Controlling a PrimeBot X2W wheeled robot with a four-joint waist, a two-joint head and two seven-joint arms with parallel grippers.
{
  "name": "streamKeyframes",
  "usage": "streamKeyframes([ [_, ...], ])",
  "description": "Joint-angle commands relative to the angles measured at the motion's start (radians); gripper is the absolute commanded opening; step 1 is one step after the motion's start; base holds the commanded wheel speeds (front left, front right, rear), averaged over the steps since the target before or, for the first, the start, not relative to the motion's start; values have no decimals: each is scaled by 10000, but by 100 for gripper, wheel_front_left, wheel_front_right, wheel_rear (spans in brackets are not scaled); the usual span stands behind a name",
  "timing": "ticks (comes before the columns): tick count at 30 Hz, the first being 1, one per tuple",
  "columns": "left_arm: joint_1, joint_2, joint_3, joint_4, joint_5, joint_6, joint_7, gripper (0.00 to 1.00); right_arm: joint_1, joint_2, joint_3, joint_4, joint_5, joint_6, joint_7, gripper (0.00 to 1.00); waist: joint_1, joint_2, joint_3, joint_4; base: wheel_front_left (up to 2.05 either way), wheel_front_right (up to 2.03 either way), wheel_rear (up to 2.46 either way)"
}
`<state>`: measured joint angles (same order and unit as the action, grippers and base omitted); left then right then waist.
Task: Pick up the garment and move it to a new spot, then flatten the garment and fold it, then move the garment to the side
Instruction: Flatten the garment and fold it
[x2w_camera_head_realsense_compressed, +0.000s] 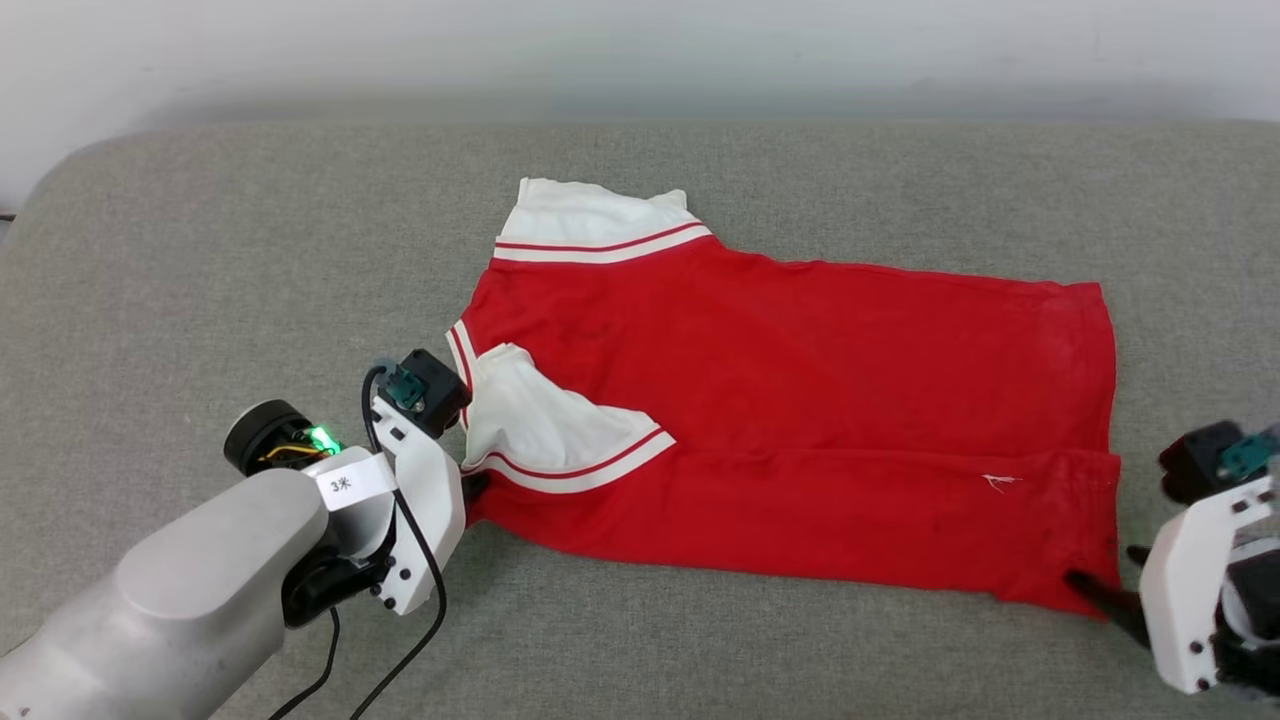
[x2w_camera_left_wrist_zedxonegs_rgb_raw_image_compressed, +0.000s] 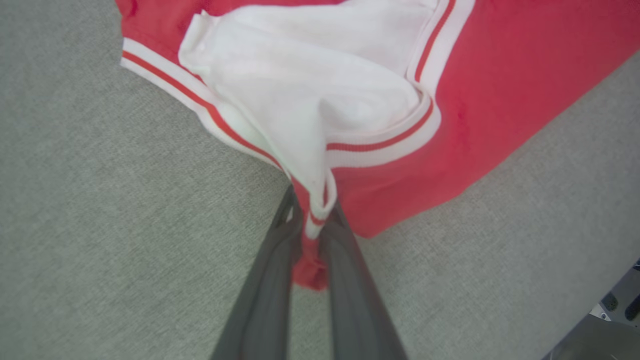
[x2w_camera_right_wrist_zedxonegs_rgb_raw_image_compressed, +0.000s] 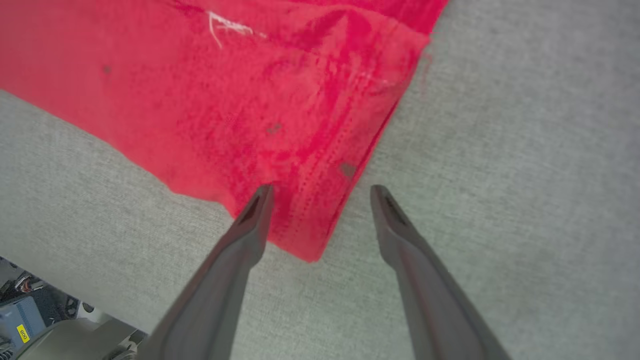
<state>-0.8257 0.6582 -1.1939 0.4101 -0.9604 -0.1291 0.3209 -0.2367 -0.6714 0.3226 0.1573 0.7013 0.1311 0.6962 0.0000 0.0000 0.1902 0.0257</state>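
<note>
Garment (x2w_camera_head_realsense_compressed: 800, 400) lies on grey padded surface (x2w_camera_head_realsense_compressed: 200, 250), near long edge folded over, sleeves twd robot's left. L hand (x2w_camera_left_wrist_zedxonegs_rgb_raw_image_compressed: 314, 202) clamped on its sleeve-end corner. R hand (x2w_camera_right_wrist_zedxonegs_rgb_raw_image_compressed: 322, 192) w/ fingers apart, straddling hem corner.

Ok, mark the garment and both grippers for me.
garment (x2w_camera_head_realsense_compressed: 800, 400): head view, centre of its red body.
left gripper (x2w_camera_left_wrist_zedxonegs_rgb_raw_image_compressed: 312, 200): left wrist view, between fingertips shut on the garment.
right gripper (x2w_camera_right_wrist_zedxonegs_rgb_raw_image_compressed: 321, 189): right wrist view, midway between its open fingertips.

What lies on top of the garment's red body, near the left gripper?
A white sleeve with striped trim is folded onto the garment. The red cloth beneath the sleeve is hidden.
</note>
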Motion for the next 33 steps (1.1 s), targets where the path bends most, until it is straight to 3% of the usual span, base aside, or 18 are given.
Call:
streamKeyframes([
  [1,-119,-15,-59,-3,60,-2,-93,0,-53,210,125,308,-83,-8,-134,100,0,0,60,41,0,0,0],
  [9,-61,-73,-236,133,-62,-2,-341,0,-47,856,1263,1603,-23,8,-746,100,0,0,123,110,0,0,0],
  [10,5,-72,-258,164,-113,-2,-375,0,-78,872,1337,1658,23,8,-937,58,0,0,92,93,0,0,0],
  [11,74,-73,-279,208,-139,-2,-427,0,-139,857,1376,1702,86,8,-1127,2,0,0,53,74,0,0,0],
  [15,387,17,-370,390,-369,-2,-710,0,-412,224,1513,1715,217,-12,-2067,0,0,0,-340,-50,0,0,0],
  [20,741,217,-428,275,-461,-2,-965,0,-181,-123,1428,1303,498,-12,-2559,0,0,0,-747,-121,0,0,0],
  [33,1690,971,-503,-1080,-527,559,-1034,0,1242,-706,546,-29,941,-12,-2321,0,0,0,-1228,-117,0,0,0],
])
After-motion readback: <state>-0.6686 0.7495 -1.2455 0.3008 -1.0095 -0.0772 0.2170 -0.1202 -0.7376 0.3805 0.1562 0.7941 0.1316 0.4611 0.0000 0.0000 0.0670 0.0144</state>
